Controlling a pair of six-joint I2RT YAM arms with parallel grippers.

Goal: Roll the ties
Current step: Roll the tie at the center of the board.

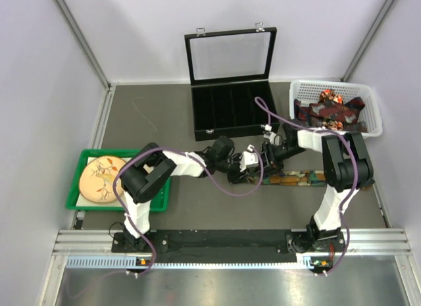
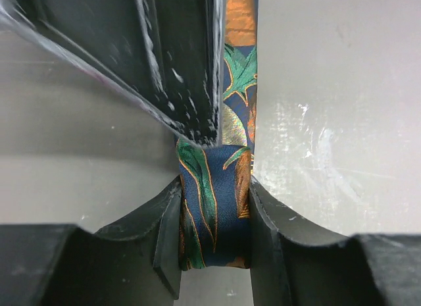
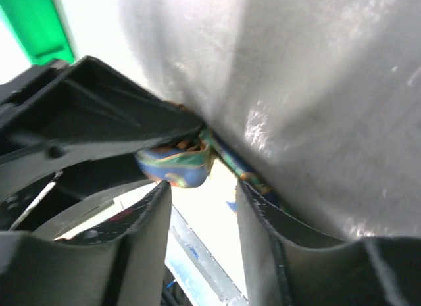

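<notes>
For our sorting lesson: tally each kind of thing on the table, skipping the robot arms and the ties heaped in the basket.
Black open-lidded case: 1
White plastic basket: 1
Green rectangular tray: 1
Round beige patterned plate: 1
Patterned fabric tie outside the basket: 1
Total: 5

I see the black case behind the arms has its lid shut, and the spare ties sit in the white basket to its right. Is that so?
Not quite. The black case has its lid open, tipped up at the back, as the top external view shows. The spare ties do sit in the white basket to its right.
</notes>
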